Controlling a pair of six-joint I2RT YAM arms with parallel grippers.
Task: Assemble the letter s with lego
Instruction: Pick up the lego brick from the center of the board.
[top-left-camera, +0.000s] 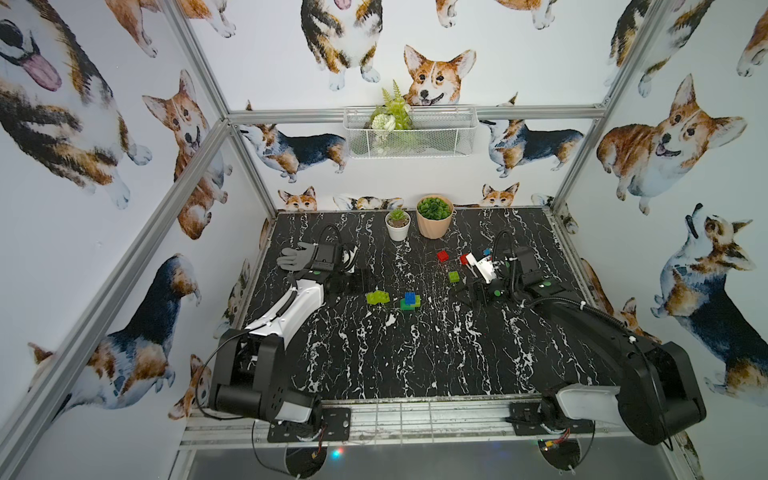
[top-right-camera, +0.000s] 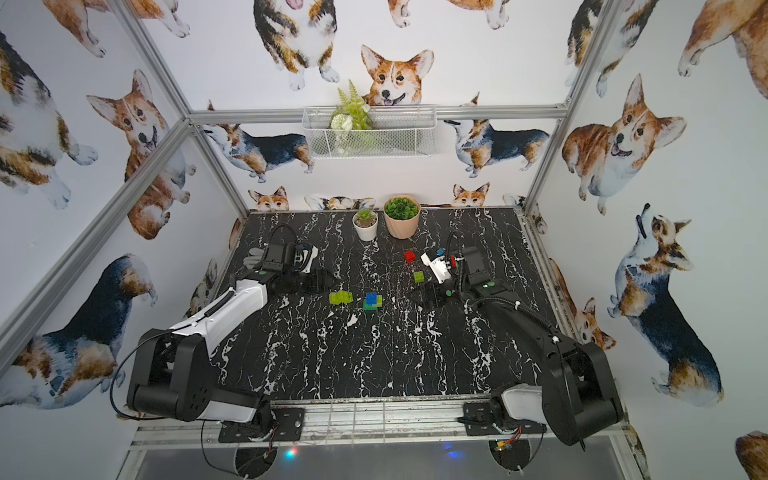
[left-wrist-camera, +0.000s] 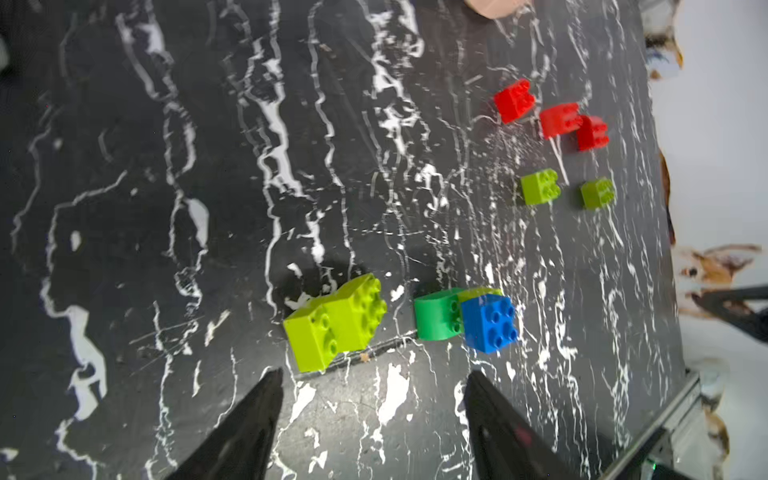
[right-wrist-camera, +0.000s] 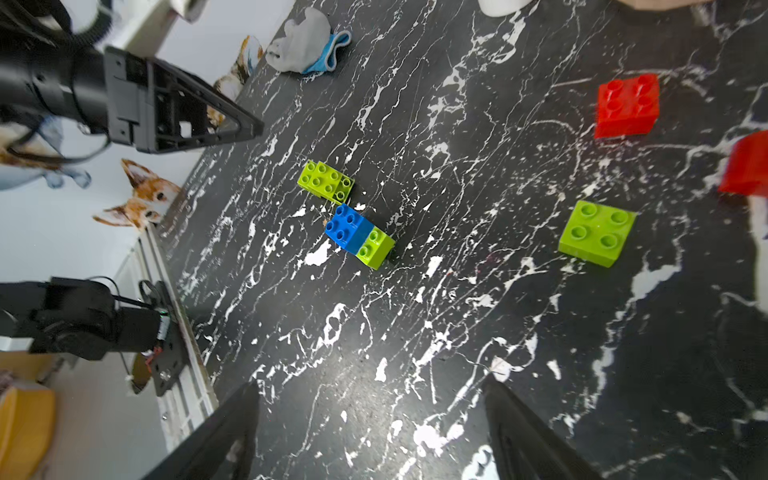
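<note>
My left gripper (left-wrist-camera: 374, 376) hangs with jaws spread, holding nothing, just short of the lime pair (left-wrist-camera: 336, 322), mid-tabletop beside the blue stack (left-wrist-camera: 488, 322). The right gripper (right-wrist-camera: 372, 384) is likewise spread and empty. I'd centre on the pair and close squarely; 3 reds (left-wrist-camera: 559, 119) lie toward the right edge.

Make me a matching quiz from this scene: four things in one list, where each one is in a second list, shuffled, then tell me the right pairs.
Things
1. blue brick
2. grey glove
3. white pot
4. wire basket

Places
A. hangs up on the back wall
B. stacked on a lime brick
C. stands next to the peach pot
D. lies limp on the table, on its left side

Pairs: 1-B, 2-D, 3-C, 4-A
</note>
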